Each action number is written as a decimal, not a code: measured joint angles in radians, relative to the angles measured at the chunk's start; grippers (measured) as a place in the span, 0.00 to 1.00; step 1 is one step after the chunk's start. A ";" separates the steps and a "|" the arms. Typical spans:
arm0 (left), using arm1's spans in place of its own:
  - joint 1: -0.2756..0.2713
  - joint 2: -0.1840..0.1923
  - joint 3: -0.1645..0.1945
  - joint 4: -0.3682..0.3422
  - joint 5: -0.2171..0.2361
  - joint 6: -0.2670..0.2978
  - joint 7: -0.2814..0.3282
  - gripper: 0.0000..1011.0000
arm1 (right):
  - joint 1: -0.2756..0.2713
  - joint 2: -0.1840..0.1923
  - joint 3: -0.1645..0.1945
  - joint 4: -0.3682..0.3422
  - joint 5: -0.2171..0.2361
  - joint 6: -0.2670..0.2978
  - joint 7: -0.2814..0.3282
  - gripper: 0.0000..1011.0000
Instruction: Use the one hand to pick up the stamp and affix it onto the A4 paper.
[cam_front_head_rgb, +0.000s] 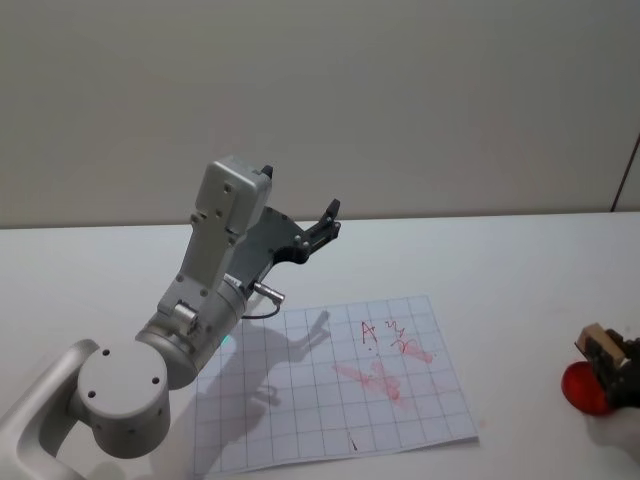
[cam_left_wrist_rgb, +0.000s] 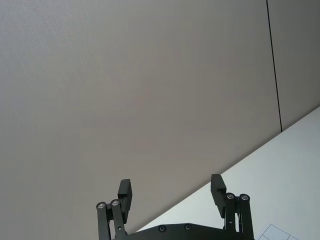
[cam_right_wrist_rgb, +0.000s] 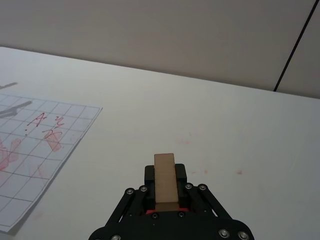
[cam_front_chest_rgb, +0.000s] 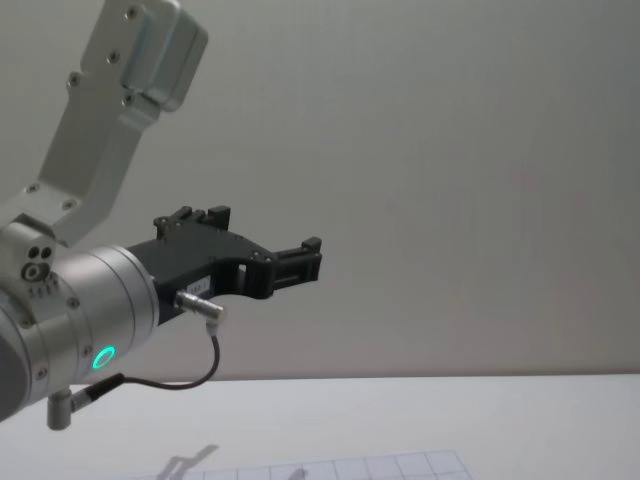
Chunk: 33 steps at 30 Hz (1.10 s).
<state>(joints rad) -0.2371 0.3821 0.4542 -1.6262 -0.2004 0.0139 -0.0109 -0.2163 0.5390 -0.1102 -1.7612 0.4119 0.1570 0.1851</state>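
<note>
Stamp in hand, off the paper.
The right hand (cam_front_head_rgb: 612, 368) clenched the stamp (cam_right_wrist_rgb: 164, 182) at lower right; left gripper (cam_left_wrist_rgb: 171, 195) gaped, raised above the paper (cam_front_head_rgb: 330, 385).

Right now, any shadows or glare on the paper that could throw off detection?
Head view: the raised left gripper and its arm cast a soft grey shadow across the paper, clear of the red marks. Right wrist view: a thin shadow crosses the sheet's far corner. Chest view: faint shadow near the paper's edge. No glare anywhere.
</note>
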 joint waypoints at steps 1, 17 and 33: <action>0.000 0.000 0.000 0.000 0.000 0.000 0.000 0.99 | -0.002 0.001 0.000 0.000 0.001 0.001 -0.001 0.22; 0.000 0.000 0.000 0.000 0.000 0.000 0.000 0.99 | 0.016 -0.017 -0.009 0.017 -0.009 0.027 0.008 0.22; 0.000 0.000 0.000 0.000 0.000 0.000 0.000 0.99 | 0.065 -0.048 -0.031 0.054 -0.040 0.072 0.041 0.22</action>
<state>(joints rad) -0.2371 0.3821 0.4542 -1.6262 -0.2004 0.0139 -0.0110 -0.1517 0.4912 -0.1413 -1.7071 0.3720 0.2285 0.2263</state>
